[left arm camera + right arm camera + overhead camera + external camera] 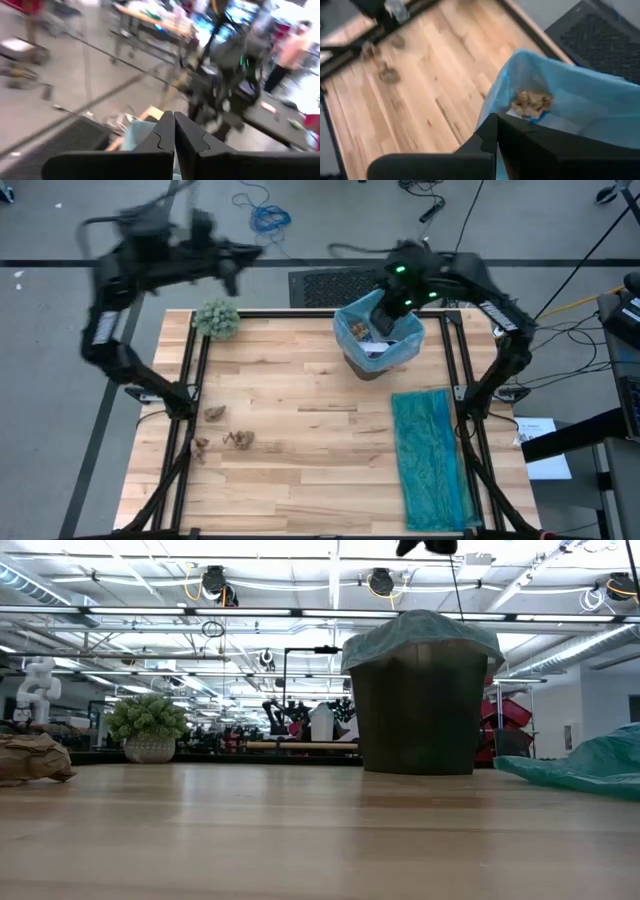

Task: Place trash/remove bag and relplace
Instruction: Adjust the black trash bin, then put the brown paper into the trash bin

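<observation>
A dark bin stands at the table's far right, lined with the light blue bag, whose edge folds over the rim. Brown and white trash lies inside it. More brown trash wads lie on the table's left part. My right gripper is shut and hangs above the bin's opening, clear of the rim in the low view. My left gripper, shut with nothing between its fingers, is raised high beyond the table's far left corner.
A green fuzzy plant stands at the far left corner. A darker teal bag lies flat along the table's right side. Black frame rails run along both side edges. Bare wood lies in the middle and near part.
</observation>
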You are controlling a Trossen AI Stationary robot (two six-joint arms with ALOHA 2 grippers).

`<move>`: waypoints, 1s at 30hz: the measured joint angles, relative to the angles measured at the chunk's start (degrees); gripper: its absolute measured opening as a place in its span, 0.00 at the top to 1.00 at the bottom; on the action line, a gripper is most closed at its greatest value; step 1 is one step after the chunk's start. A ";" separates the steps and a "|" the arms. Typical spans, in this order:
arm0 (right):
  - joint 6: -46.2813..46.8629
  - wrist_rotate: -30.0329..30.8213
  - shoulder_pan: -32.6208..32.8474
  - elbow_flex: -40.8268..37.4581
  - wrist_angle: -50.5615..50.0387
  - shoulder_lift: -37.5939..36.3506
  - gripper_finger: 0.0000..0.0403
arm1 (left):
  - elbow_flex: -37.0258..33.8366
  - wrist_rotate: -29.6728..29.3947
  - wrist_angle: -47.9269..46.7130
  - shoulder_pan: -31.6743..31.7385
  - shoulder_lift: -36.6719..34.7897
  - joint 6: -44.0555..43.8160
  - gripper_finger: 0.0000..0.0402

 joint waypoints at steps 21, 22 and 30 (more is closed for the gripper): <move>-1.64 -8.14 4.15 -0.02 1.09 21.74 1.00 | -0.11 -13.46 -21.94 -0.05 -10.16 -6.01 1.00; -1.58 -10.43 4.75 -0.02 2.65 21.76 1.00 | -0.13 -13.46 -21.94 -0.07 -10.18 -5.99 1.00; -1.23 -17.02 8.54 -0.02 10.40 21.74 1.00 | -0.15 -8.26 -21.98 -0.04 -10.35 -5.51 0.99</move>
